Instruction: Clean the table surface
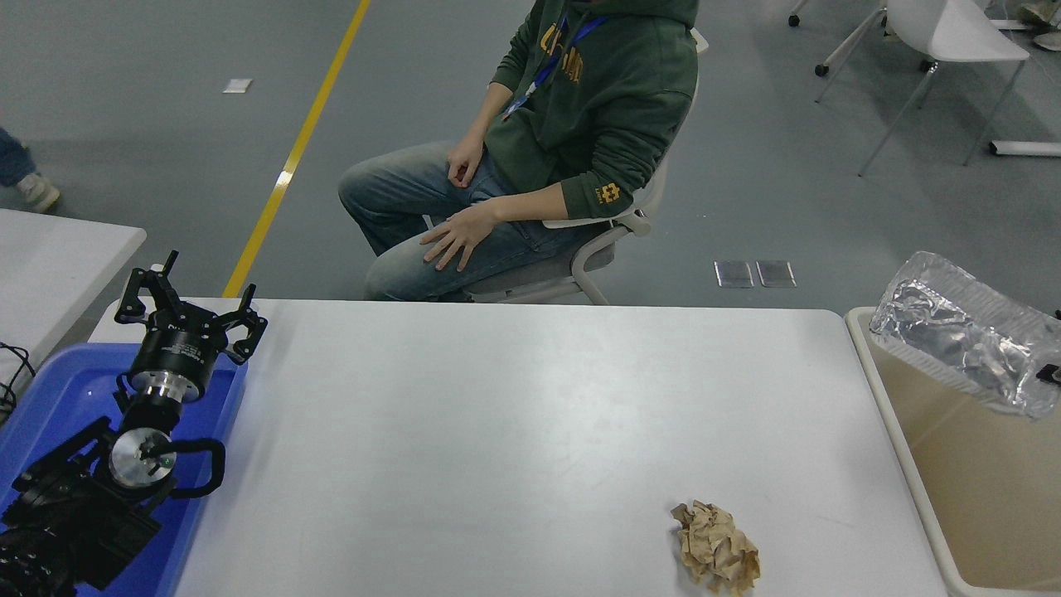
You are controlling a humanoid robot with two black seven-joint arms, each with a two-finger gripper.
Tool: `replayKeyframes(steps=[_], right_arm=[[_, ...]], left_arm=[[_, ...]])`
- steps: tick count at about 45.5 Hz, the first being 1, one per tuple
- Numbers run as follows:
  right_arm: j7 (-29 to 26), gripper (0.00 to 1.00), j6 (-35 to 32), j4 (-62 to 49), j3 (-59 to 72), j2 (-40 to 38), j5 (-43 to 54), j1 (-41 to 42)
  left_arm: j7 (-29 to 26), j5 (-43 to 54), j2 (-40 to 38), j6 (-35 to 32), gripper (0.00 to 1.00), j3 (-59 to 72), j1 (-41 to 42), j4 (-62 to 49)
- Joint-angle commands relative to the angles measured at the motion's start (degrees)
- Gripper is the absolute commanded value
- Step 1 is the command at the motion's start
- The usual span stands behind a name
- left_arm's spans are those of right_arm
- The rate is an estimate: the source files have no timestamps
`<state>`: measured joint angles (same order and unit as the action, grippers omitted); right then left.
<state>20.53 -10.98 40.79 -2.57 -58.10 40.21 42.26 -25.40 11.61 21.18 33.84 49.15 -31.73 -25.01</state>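
The white table surface (497,414) fills the middle of the head view. A crumpled brown paper ball (716,557) lies on it near the front right. A crinkled silver foil bag (961,344) hangs in the air over the beige bin (891,431) at the table's right end. Only a black tip of my right gripper (1051,373) shows at the picture's right edge, at the bag's right end, holding it. My left gripper (192,311) is parked at the lower left over the blue tray (50,390), open and empty.
A person in a green hoodie (605,108) sits on a chair at the far side, hands on the lap. A smaller white table's corner (58,265) is at the left. White chairs (953,33) stand at the far right.
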Motion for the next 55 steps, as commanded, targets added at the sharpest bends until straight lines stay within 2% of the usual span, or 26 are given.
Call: replayKeyframes(steps=[1, 24, 32, 40, 48, 55], right_arm=[[0.2, 0.00, 0.0, -10.5, 0.6, 5.7, 0.0, -2.0], [-1.2, 0.00, 0.1, -41.1, 0.4, 25.6, -6.7, -9.7], [-3.5, 0.00, 1.1, -44.7, 0.6, 29.8, -11.9, -12.6], [-6.6, 0.00, 6.3, -45.0, -0.3, 32.2, -13.6, -14.0], [-11.5, 0.00, 11.1, -45.0, -0.4, 34.4, -20.7, -14.0], [-13.1, 0.00, 15.3, -45.0, -0.5, 36.1, -24.8, -14.0]], left_arm=[[0.0, 0.0, 0.0, 0.0, 1.00, 0.0, 0.0, 0.0], [0.0, 0.0, 0.0, 0.0, 1.00, 0.0, 0.0, 0.0], [0.0, 0.0, 0.0, 0.0, 1.00, 0.0, 0.0, 0.0], [0.0, 0.0, 0.0, 0.0, 1.00, 0.0, 0.0, 0.0], [0.0, 0.0, 0.0, 0.0, 1.00, 0.0, 0.0, 0.0], [0.0, 0.0, 0.0, 0.0, 1.00, 0.0, 0.0, 0.0]])
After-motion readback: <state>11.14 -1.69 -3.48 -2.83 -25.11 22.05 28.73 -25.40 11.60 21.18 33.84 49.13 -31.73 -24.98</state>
